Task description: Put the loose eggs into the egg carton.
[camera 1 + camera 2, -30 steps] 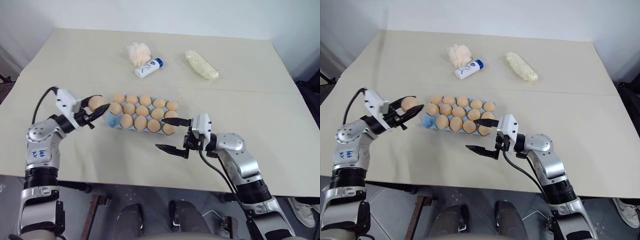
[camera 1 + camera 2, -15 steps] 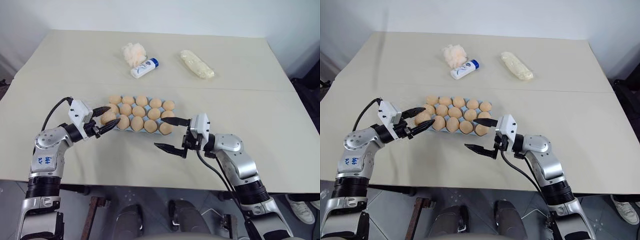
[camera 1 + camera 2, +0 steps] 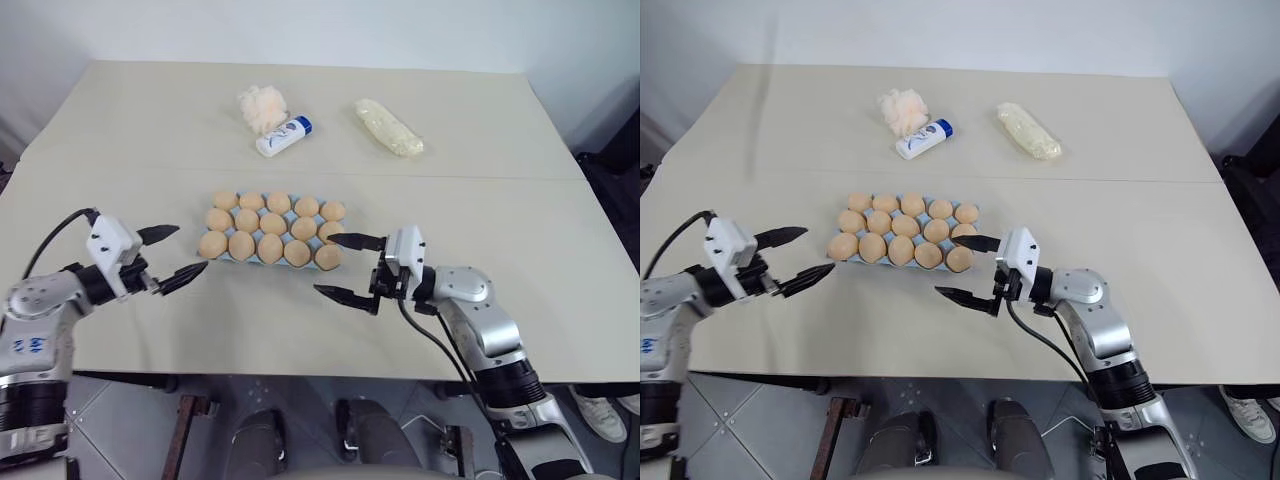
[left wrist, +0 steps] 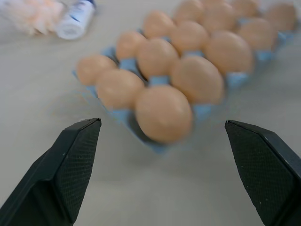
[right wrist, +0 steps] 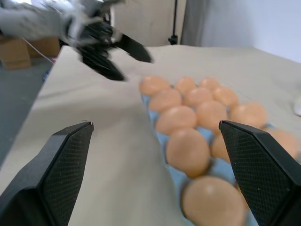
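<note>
Left gripper (image 3: 170,253) withdrawn, open, empty, eggs (image 3: 270,231) apparently all in carton (image 3: 841,237)

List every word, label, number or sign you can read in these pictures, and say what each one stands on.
White bottle: blue print on its label, too small to read.
Left arm: small blue marks on the silver casing, too blurred to read.
Eggs, egg carton, fluffy puff, wrapped pale roll: no text visible.

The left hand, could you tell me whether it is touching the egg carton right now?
Apart. In the left eye view bare table shows between the open left hand and the egg carton.
</note>
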You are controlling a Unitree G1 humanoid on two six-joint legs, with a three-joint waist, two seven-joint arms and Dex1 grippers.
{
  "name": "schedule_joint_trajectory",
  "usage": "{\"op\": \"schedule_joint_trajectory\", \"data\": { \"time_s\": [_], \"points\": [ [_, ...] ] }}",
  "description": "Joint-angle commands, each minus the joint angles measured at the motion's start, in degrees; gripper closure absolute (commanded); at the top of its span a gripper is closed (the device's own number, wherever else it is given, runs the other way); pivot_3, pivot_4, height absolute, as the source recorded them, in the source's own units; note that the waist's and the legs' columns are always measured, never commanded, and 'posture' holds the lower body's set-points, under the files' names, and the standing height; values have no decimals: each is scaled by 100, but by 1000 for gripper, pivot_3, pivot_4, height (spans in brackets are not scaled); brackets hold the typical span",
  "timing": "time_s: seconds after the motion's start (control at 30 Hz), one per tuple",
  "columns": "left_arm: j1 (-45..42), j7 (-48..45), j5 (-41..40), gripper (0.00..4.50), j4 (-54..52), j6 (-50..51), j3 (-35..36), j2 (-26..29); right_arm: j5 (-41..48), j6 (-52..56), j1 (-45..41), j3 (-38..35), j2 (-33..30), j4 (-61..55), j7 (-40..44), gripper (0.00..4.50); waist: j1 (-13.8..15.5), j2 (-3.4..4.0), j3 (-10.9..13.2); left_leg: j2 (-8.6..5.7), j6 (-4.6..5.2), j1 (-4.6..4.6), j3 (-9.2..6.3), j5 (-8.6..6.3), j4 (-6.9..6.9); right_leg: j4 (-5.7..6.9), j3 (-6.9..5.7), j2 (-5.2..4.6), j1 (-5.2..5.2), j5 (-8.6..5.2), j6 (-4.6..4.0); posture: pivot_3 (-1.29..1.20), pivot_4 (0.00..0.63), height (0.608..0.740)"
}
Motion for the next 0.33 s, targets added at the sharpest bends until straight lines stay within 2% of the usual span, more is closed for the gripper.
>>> {"op": "schedule_joint_trajectory", "data": {
  "time_s": [0.03,0.23,0.33],
  "points": [
    [262,-153,-64,11,35,-161,423,218,88,-26,18,-258,-148,-52,-14,0,1,1,1,0,0,1,-1,0,-1,0,-1,-2,0,-2,-3,0,150,740],
    [124,295,348,11,579,-598,319,66,20,-59,65,-379,-223,47,-100,0,9,2,1,0,-2,1,-8,0,-6,-2,-9,-8,1,-6,-11,0,150,740],
    [178,216,241,11,459,-684,266,-108,15,-58,79,-489,-270,83,-208,0,6,2,1,-1,-2,-2,-8,-1,-7,-5,-11,-11,0,-6,-10,0,150,740]
  ]
}}
